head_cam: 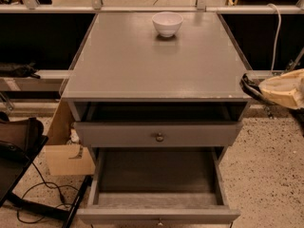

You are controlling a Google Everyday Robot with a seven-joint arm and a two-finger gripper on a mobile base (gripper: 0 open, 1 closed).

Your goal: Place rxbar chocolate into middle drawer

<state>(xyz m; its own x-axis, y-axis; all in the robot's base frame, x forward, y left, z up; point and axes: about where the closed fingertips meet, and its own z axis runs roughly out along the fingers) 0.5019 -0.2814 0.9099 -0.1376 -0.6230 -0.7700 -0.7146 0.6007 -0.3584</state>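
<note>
pincer off the right front corner, middle drawer open

1. pincer: at the right edge of view, level with the cabinet top and just beside its right front corner. its pale body runs off to the right. i cannot tell whether it is released or clenched.

2. bar: as far as i can tell, it is the dark flat shape at the tip of my pincer, just off the corner of the top. i cannot tell it apart from the pincer's own dark parts with certainty.

3. middle drawer: pulled out toward the camera, at the bottom of view, dark floor showing between its long grey sides.

4. upper drawer: partly out, round metal knob at the centre of its front.

5. white bowl: upright near the back edge of the top, well apart from my pincer.

6. cardboard box: on the speckled floor, against the cabinet's left side. black cables lie in front of it.
</note>
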